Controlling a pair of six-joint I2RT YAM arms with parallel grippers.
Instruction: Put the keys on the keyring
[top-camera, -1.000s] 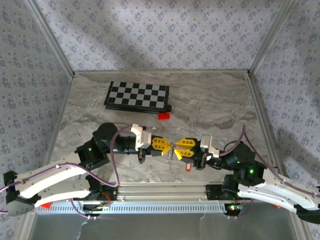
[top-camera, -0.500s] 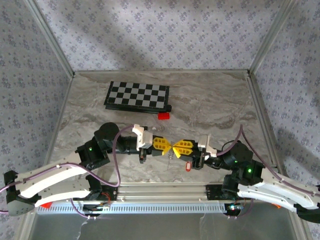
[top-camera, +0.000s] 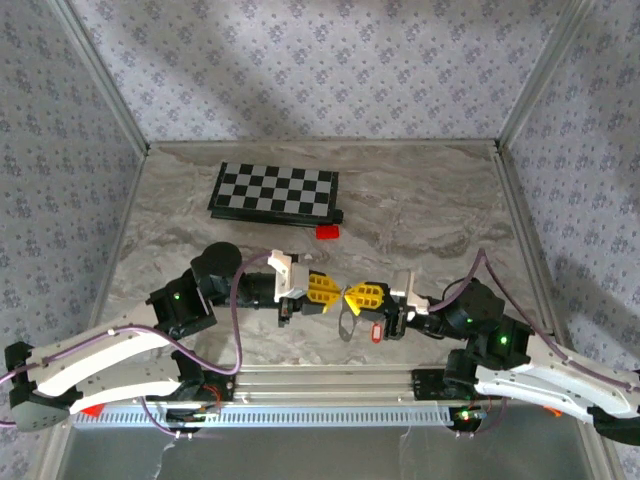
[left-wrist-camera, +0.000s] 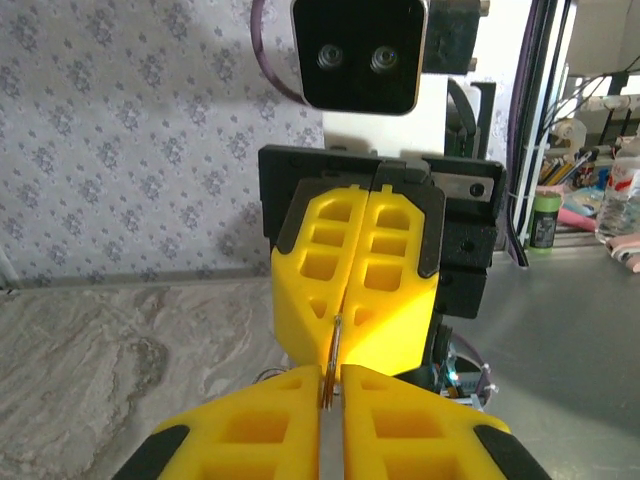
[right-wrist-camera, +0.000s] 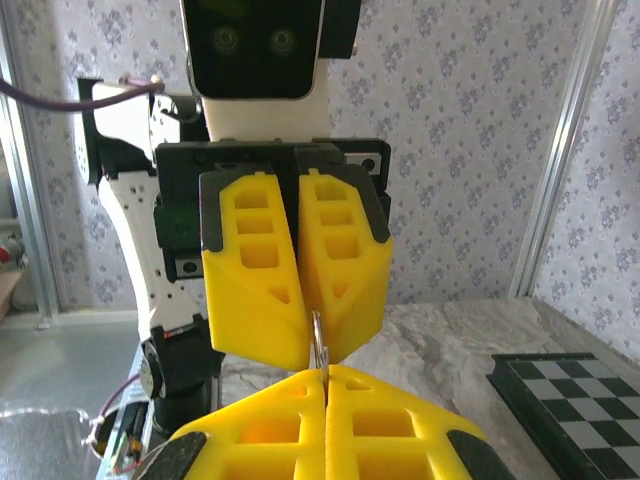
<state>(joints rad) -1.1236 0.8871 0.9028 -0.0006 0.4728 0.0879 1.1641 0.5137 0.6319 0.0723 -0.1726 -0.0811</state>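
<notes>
Keyring (left-wrist-camera: 329, 352) pinched in closed right gripper, left gripper (left-wrist-camera: 331, 398) opening, near tabletop's (top-camera: 420, 215) near edge. Might slip free under uneven pulling.

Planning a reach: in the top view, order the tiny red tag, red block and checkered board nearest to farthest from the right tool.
1. Tiny red rectangular tag, beside the right tool.
2. Solid red block, beyond it.
3. Black-and-white checkered board, far left.
</notes>
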